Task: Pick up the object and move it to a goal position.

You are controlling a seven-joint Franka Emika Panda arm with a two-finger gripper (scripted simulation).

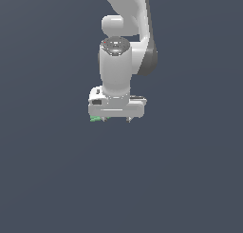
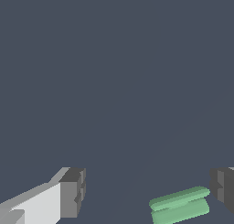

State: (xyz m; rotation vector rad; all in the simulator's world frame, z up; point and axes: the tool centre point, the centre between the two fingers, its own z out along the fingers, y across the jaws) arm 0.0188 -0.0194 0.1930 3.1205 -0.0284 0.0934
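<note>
The object (image 2: 179,205) is a small light-green piece of two short parallel rounded bars. In the wrist view it lies between my two fingertips, close to one dark pad (image 2: 222,190) and apart from the other (image 2: 73,193). My gripper (image 2: 148,193) is open, with the jaws wide apart around the object and not touching it. In the exterior view the white gripper (image 1: 116,119) is low over the floor, and only a bit of the green object (image 1: 96,118) shows under its edge on the exterior view's left.
A plain dark grey-blue floor (image 1: 180,179) fills both views. The white arm (image 1: 123,46) rises above the gripper in the exterior view.
</note>
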